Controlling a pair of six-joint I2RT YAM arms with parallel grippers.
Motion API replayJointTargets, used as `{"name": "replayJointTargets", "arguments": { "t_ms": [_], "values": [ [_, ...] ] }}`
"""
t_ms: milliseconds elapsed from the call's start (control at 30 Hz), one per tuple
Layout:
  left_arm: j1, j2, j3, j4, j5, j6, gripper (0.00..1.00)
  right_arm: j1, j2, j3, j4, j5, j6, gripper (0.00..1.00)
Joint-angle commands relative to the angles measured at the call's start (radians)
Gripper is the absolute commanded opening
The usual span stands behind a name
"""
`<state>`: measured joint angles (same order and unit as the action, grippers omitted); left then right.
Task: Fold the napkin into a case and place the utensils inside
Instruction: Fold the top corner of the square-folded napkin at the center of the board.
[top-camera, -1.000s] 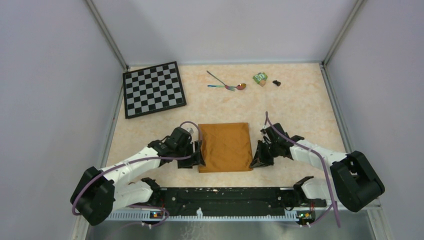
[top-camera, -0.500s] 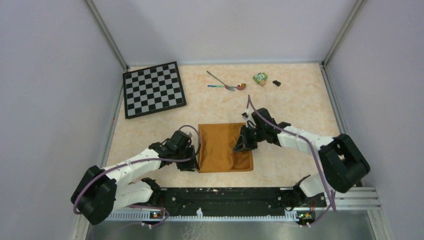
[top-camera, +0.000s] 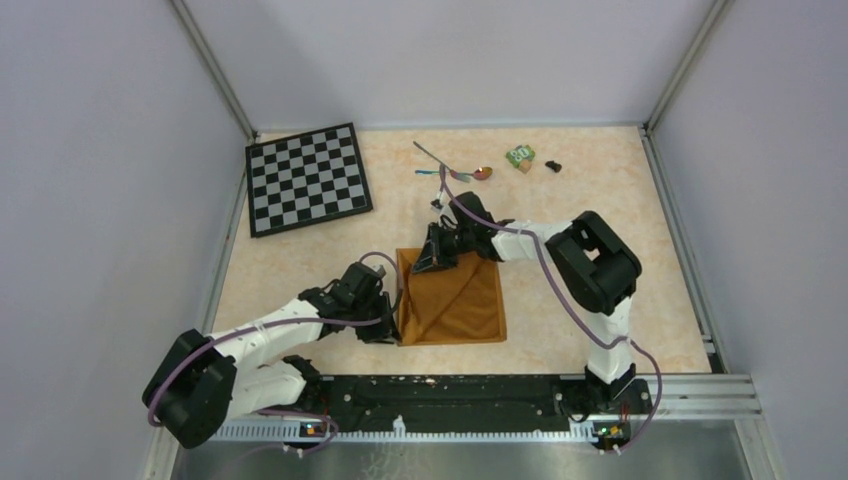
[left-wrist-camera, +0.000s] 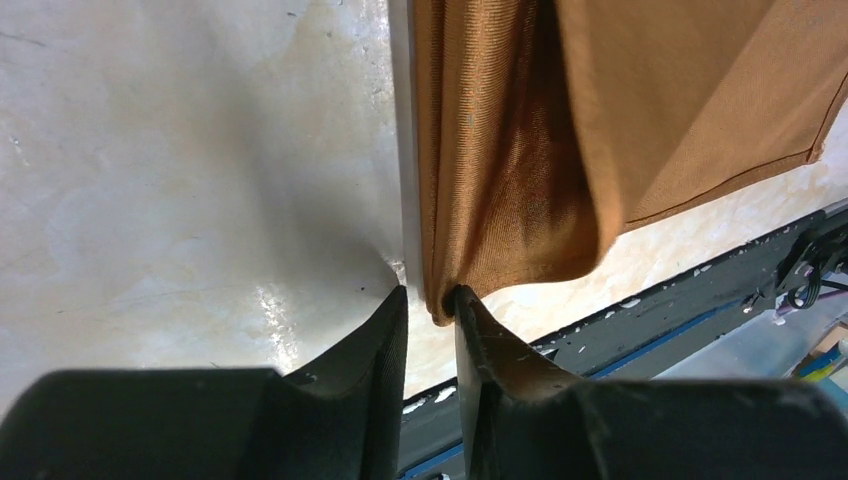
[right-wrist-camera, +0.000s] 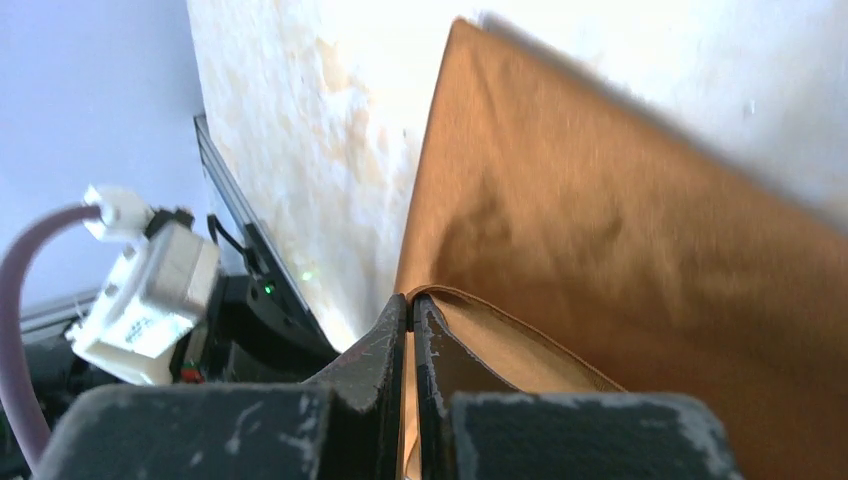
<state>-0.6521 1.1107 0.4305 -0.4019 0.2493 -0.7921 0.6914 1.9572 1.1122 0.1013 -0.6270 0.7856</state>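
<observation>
The orange-brown napkin (top-camera: 460, 300) lies folded near the table's front centre. Its near-right corner is pulled diagonally over to the far-left corner, so a triangular flap lies on top. My right gripper (top-camera: 432, 262) is shut on that corner; the right wrist view shows its jaws (right-wrist-camera: 410, 297) pinching the hem, with the napkin (right-wrist-camera: 640, 280) spread beyond. My left gripper (top-camera: 393, 325) is at the near-left corner; the left wrist view shows its tips (left-wrist-camera: 430, 297) closing on the bunched corner of the napkin (left-wrist-camera: 520, 150). The utensils (top-camera: 452, 172) lie at the far centre, with the spoon's coppery bowl (top-camera: 483, 173) to the right.
A black-and-white chessboard (top-camera: 307, 178) lies at the far left. A small green block (top-camera: 519, 156) and a small dark object (top-camera: 553, 165) sit right of the utensils. The black rail (top-camera: 450, 392) runs along the near edge. Walls close in on three sides.
My right gripper has carried the napkin's near-right corner up and left across the cloth to the far-left corner, which makes a diagonal fold. My left gripper has barely moved.
</observation>
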Motion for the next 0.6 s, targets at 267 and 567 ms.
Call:
{"name": "replayJointTargets", "arguments": {
  "t_ms": [267,567],
  "values": [
    [-0.006,0.013,-0.05,0.022,-0.01,0.002,0.27,0.004,0.133,0.196,0.057,0.034,0.015,0.0],
    [-0.006,0.002,-0.054,0.019,-0.008,-0.002,0.24,-0.004,0.167,0.245,0.012,0.071,-0.001,0.0]
  ]
}}
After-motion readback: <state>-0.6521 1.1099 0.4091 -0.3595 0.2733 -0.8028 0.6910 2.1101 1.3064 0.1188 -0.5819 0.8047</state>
